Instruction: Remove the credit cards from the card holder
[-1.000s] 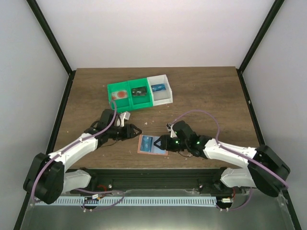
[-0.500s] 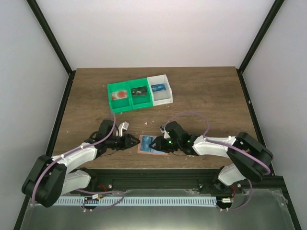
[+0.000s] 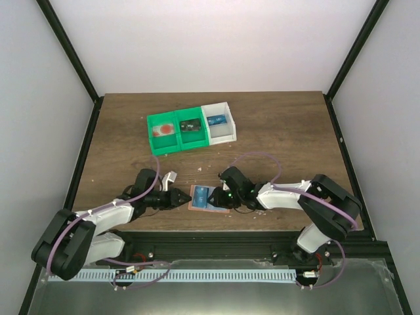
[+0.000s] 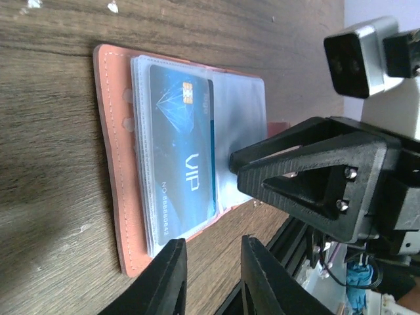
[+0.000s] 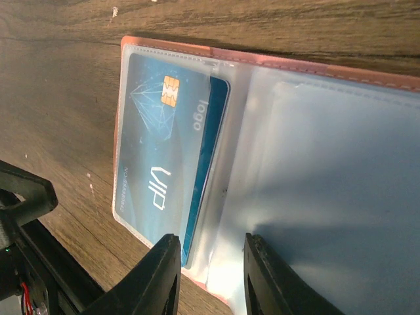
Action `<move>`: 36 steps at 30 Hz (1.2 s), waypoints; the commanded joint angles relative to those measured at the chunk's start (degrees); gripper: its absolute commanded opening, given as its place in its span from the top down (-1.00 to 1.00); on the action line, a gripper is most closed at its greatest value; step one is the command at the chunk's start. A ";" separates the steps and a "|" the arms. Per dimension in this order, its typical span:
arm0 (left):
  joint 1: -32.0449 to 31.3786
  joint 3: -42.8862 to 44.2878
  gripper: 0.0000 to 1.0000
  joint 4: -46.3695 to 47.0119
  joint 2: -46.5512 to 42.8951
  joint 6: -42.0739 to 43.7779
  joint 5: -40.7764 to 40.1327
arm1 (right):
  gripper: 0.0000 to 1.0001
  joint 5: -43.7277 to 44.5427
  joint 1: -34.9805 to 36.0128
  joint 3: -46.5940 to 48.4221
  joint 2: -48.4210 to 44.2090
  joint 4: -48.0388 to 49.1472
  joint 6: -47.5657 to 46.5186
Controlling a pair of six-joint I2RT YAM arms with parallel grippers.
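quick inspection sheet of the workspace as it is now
surface: brown wooden table, a few pale specks
job's things: card holder lies open flat; blue card in its clear sleeve, a second card edging out behind it
clutter: green bin and white bin at the back, small items inside
grippers: left gripper at the holder's left edge, jaws slightly apart, empty; right gripper over the clear pocket, jaws apart, contact unclear
cables: purple cable along each arm
surroundings: white walls, black frame posts
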 commanded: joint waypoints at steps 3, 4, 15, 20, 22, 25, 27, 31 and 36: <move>-0.32 -1.49 0.61 6.19 3.60 -0.23 2.51 | 0.42 2.66 -0.58 -1.36 0.40 -2.78 -2.09; -0.33 -1.66 0.63 6.92 4.00 -0.18 2.67 | 0.43 2.39 -0.56 -1.34 -0.06 -2.56 -1.87; -0.41 -2.32 0.88 9.18 8.28 0.35 2.30 | 0.53 -1.35 -0.62 -1.67 -2.74 7.52 2.38; -0.45 -2.93 0.96 13.08 9.92 -1.78 4.60 | 0.53 -2.73 -0.58 0.16 0.80 9.46 3.12; -0.43 -2.76 1.00 13.20 10.91 -0.93 4.44 | 0.54 -2.03 -0.58 0.36 1.74 9.39 3.37; -0.48 -2.72 1.00 13.94 14.04 -0.08 4.71 | 0.56 -0.51 -0.58 -0.56 2.36 10.26 3.58; -0.50 -3.10 1.00 15.93 16.09 -0.67 5.49 | 0.57 -0.13 -0.62 -1.43 2.62 11.51 3.74; -0.48 -3.43 1.00 16.32 17.85 -0.75 4.45 | 0.58 -0.86 -0.67 -1.98 3.94 13.32 3.79; -0.48 -2.67 1.00 13.83 17.51 0.07 2.90 | 0.63 -1.36 -0.67 -3.80 4.55 16.92 5.89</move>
